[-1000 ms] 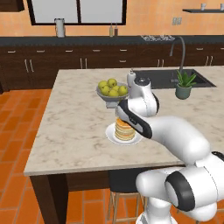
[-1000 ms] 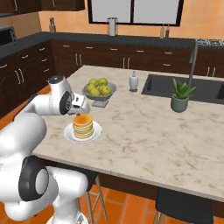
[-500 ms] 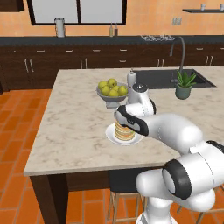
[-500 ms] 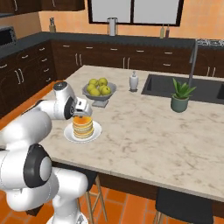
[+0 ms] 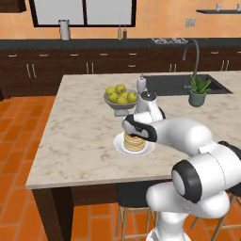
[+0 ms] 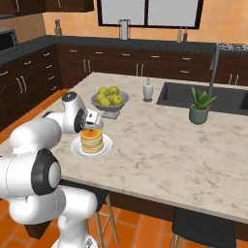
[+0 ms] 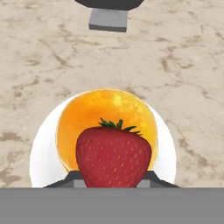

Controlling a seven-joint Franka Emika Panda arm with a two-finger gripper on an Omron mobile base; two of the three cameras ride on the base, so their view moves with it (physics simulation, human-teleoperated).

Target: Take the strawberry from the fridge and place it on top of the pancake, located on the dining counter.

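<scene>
My gripper (image 7: 113, 180) is shut on the strawberry (image 7: 113, 155), a dark-red berry with a green top held between the two finger tips. Straight below it lies the pancake (image 7: 105, 109), a syrup-topped stack on a round white plate (image 7: 43, 153). In the base views the gripper (image 5: 133, 130) (image 6: 91, 127) hovers just over the pancake (image 5: 133, 142) (image 6: 91, 141) near the front of the dining counter (image 5: 80, 136) (image 6: 160, 145). The berry is too small to make out there. The fridge is out of view.
A grey bowl of yellow-green apples (image 5: 120, 97) (image 6: 109, 97) stands just behind the plate. Further back are a small white dispenser (image 5: 140, 84), a sink (image 5: 176, 84) with a tall tap, and a potted plant (image 5: 198, 92) (image 6: 200, 106). Stools sit under the counter's front edge.
The hand has swung in and come down until it is right over the pancake stack, with the strawberry still in its grip. The base has not moved.
</scene>
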